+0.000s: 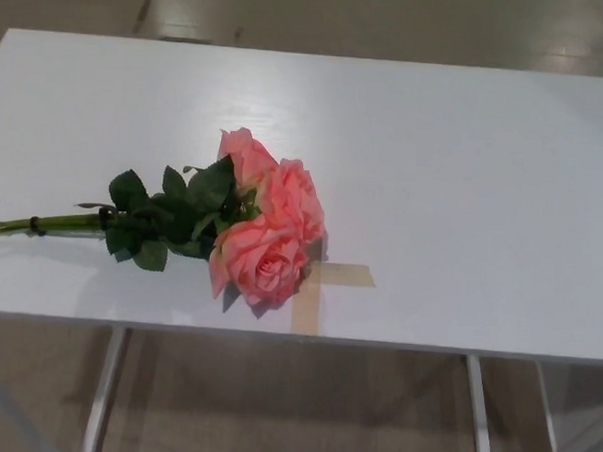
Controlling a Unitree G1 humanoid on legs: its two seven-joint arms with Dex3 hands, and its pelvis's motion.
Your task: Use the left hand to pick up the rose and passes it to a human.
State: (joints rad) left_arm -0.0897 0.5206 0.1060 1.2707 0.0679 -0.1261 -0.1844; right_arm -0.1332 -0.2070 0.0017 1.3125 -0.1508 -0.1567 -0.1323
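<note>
A bunch of pink roses (267, 219) was seen lying flat on a white table (464, 173), toward its left front part. Three blooms were counted, the largest nearest the front edge, with dark green leaves (167, 220) bunched just behind them. The green stems (46, 224) were pointed toward the left edge of the table and were bound together by a dark tie near their ends. A cross of tan tape (324, 285) was stuck to the tabletop just beside the blooms, partly covered by the front flower. Metal table legs (102, 392) were visible below the front edge. Neither robot hand was in view, so the state of the fingers could not be told
</note>
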